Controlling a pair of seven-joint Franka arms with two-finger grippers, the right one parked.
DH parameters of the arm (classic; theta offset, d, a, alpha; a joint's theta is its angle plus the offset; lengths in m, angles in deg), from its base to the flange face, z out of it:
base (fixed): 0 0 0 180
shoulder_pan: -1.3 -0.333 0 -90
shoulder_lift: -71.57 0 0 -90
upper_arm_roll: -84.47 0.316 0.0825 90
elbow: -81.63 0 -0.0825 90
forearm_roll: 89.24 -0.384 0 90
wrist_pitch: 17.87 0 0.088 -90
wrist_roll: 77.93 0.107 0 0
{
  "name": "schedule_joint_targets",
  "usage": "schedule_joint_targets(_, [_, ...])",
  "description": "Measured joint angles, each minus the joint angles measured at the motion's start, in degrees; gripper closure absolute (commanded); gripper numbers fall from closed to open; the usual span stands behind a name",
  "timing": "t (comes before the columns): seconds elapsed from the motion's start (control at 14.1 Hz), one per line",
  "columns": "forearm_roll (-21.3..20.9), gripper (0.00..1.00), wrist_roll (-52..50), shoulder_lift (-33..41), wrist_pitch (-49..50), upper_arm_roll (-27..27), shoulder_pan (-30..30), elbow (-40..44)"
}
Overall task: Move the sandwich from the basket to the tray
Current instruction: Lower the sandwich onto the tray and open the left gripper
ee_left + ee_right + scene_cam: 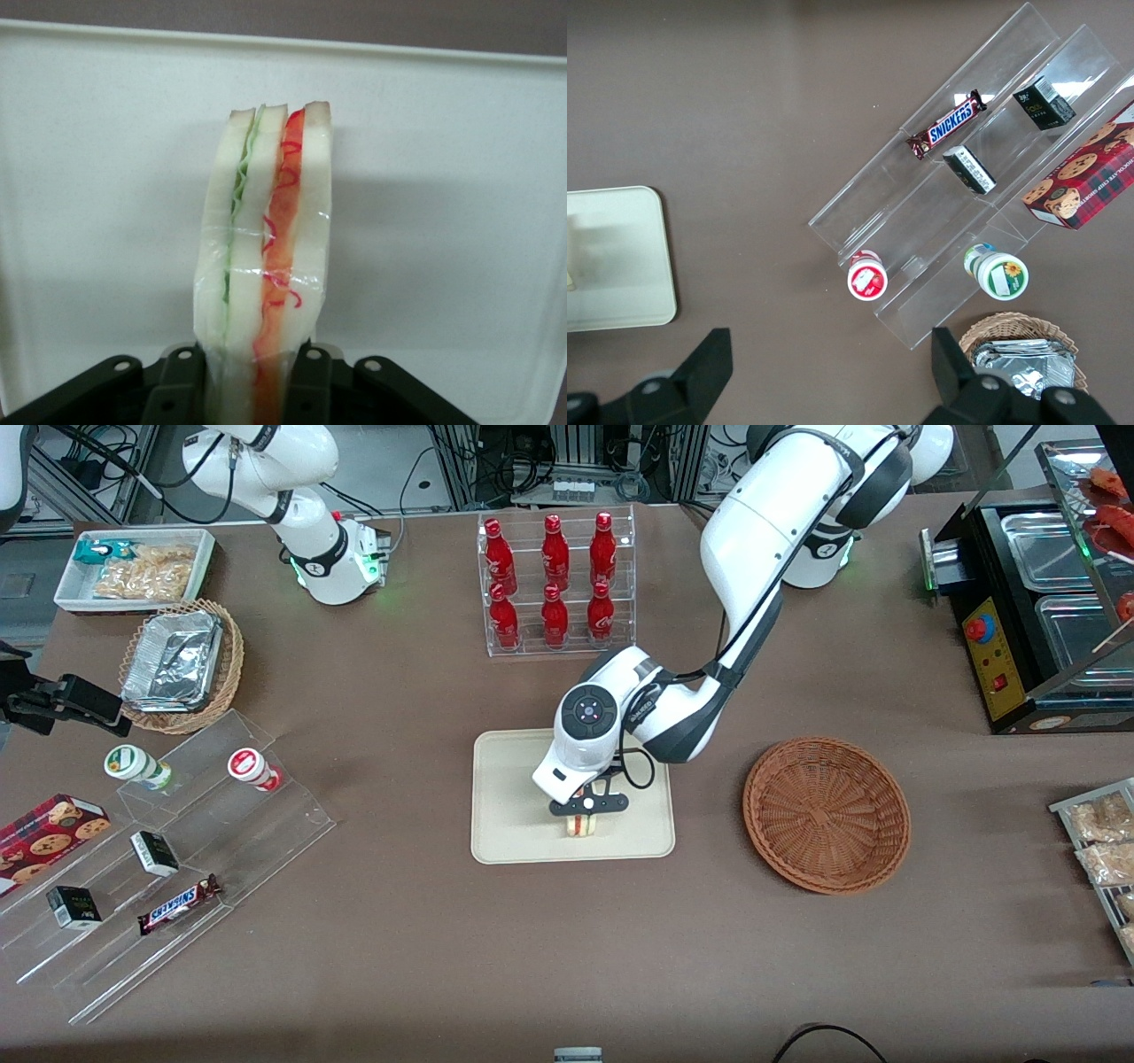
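The sandwich (pixel 582 825) (pixel 266 257), a wrapped white-bread wedge with green and red filling layers, stands on edge over the cream tray (pixel 505 833) (pixel 461 221). My left gripper (pixel 585 815) (pixel 257 390) is straight above it, shut on the sandwich, its black fingers (pixel 312 381) pressing both bread faces. I cannot tell whether the sandwich's lower edge touches the tray. The reddish-brown wicker basket (pixel 826 813) lies beside the tray toward the working arm's end, with nothing in it. A corner of the tray (pixel 620 257) also shows in the right wrist view.
A clear rack of red bottles (pixel 556 580) stands farther from the front camera than the tray. Clear stepped shelves (pixel 168 850) with snacks and a tan basket of foil containers (pixel 182 664) lie toward the parked arm's end. A black warmer (pixel 1036 602) stands at the working arm's end.
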Motion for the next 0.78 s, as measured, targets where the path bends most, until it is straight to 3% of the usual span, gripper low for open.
schedule_joint_targets(0.5, [-4.6, 0.0, -0.8, -0.2, 0.1, 0.5, 0.0, 1.5])
schedule_joint_targets(0.78, [-5.9, 0.0, -0.8, 2.6, 1.6, 3.7, -0.2, 3.0])
